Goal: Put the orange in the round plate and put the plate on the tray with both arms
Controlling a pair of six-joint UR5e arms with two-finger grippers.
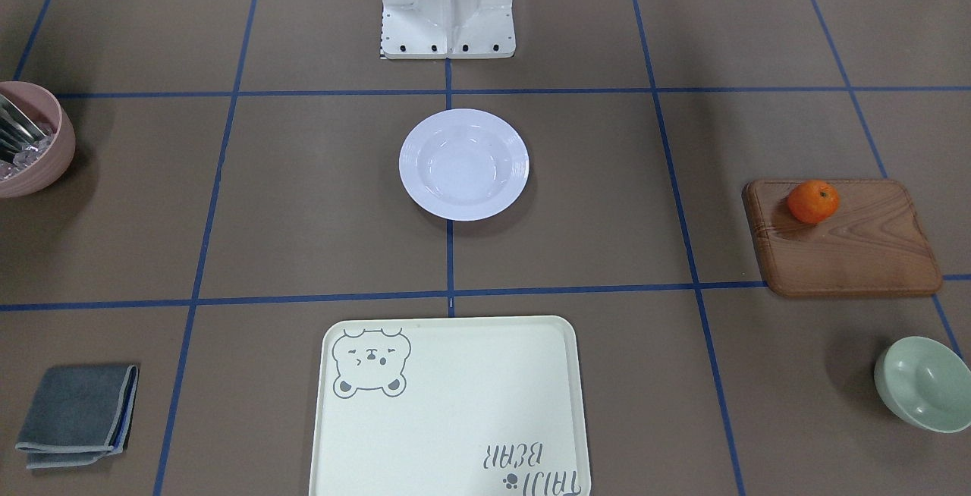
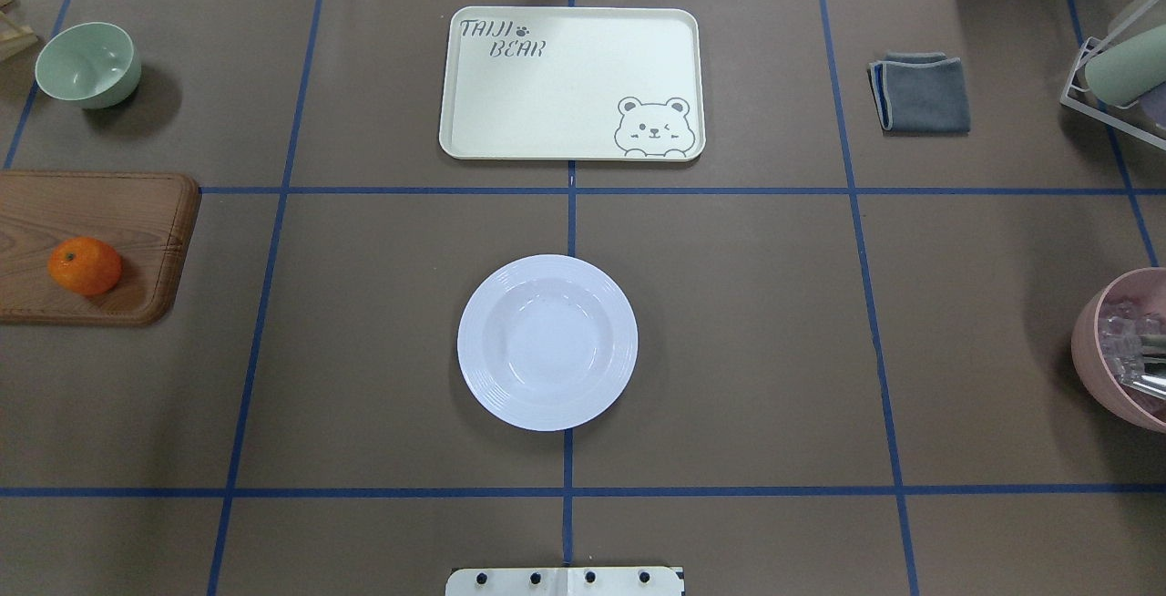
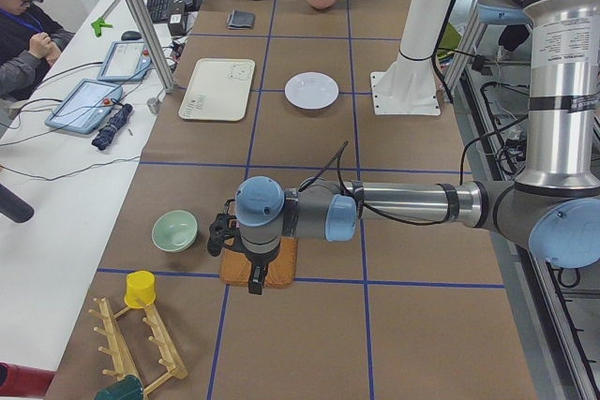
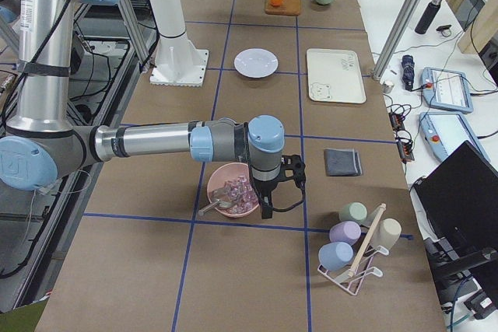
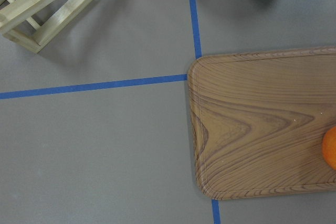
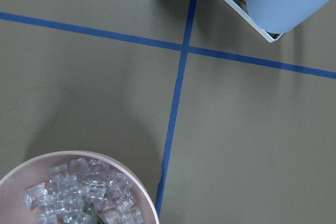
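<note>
The orange lies on a brown wooden board at the table's left end, and its edge shows in the left wrist view. The white round plate stands empty mid-table, before the robot base. Beyond it the cream tray with the bear drawing lies bare. My left gripper hangs over the board's outer end in the exterior left view; I cannot tell whether it is open or closed. My right gripper hovers beside a pink bowl at the other end; I cannot tell whether it is open or closed either.
A mint-green bowl stands beyond the board. The pink bowl holds clear cubes and a metal tool. A folded grey cloth lies right of the tray. A cup rack, a wooden rack and a seated person are nearby.
</note>
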